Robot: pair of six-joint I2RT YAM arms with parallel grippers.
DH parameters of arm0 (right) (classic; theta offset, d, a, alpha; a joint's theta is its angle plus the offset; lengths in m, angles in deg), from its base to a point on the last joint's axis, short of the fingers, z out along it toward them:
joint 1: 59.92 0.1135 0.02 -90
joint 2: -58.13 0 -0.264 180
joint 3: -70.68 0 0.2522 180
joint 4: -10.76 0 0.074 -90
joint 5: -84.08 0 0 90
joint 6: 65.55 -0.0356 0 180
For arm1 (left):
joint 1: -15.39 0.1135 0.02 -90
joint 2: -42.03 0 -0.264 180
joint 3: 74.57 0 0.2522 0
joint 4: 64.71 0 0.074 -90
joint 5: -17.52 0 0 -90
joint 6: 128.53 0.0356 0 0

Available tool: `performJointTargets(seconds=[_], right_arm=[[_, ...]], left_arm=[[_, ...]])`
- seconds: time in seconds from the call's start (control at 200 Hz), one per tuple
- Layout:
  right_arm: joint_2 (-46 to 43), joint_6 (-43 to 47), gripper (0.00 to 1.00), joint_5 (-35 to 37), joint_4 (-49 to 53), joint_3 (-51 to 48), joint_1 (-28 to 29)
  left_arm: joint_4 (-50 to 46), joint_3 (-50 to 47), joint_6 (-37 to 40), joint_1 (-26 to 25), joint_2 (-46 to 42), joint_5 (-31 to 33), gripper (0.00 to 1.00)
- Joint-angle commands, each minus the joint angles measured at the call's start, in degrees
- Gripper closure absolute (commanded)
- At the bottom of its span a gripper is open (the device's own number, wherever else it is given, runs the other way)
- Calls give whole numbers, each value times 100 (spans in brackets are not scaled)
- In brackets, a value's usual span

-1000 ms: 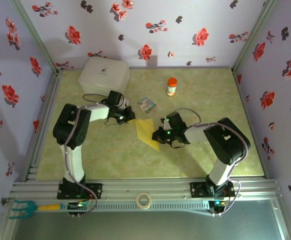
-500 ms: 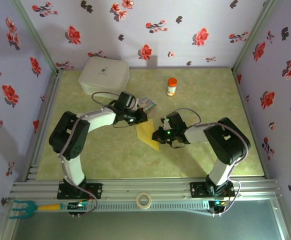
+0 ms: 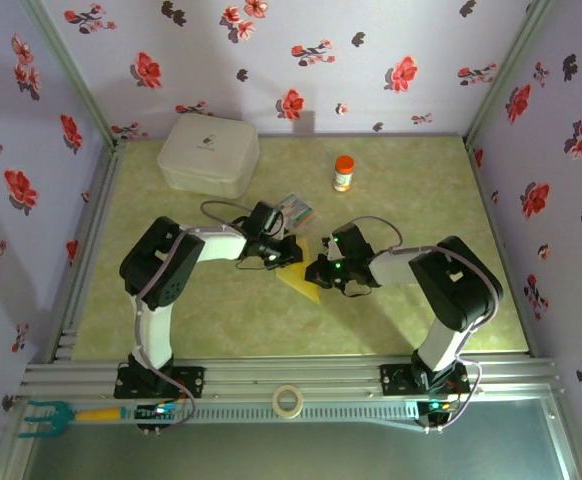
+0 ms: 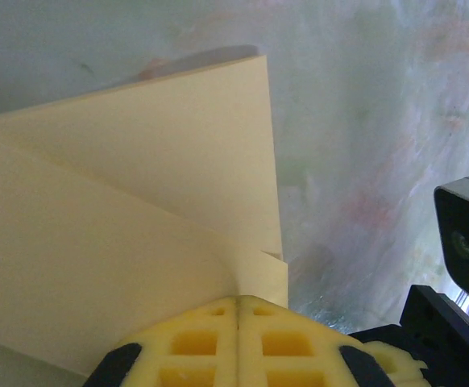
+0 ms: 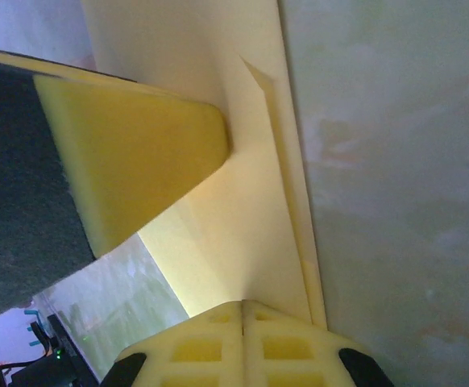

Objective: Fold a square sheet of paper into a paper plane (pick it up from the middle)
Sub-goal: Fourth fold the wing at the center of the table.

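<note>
The square sheet of paper (image 3: 300,279) lies folded on the table, pale yellow, with overlapping flaps and a pointed corner toward the near edge. My left gripper (image 3: 284,252) is shut, its tips (image 4: 238,300) resting on the paper (image 4: 138,201) where a crease ends. My right gripper (image 3: 317,270) is shut too, its tips (image 5: 242,304) pressed on the paper (image 5: 234,218) beside a long folded edge. The left gripper's yellow fingers (image 5: 138,153) show in the right wrist view, on the same sheet. No finished paper plane shape shows.
A white lidded box (image 3: 209,153) stands at the back left. An orange-capped bottle (image 3: 343,173) is at the back centre. A small colourful packet (image 3: 296,207) lies just behind the left gripper. A tape roll (image 3: 288,400) and a teal tool (image 3: 46,413) lie on the front rail.
My left gripper has swung right and toward the near edge, from beside the sheet onto its upper left part, covering more of it. The right arm has stayed put.
</note>
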Motion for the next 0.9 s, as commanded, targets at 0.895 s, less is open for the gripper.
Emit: performJointTargets(seconds=[0.895], right_arm=[[-1037,-31,96,-9,911,-448,210]], left_arm=[[-369,-96,137,80,273,298,98]])
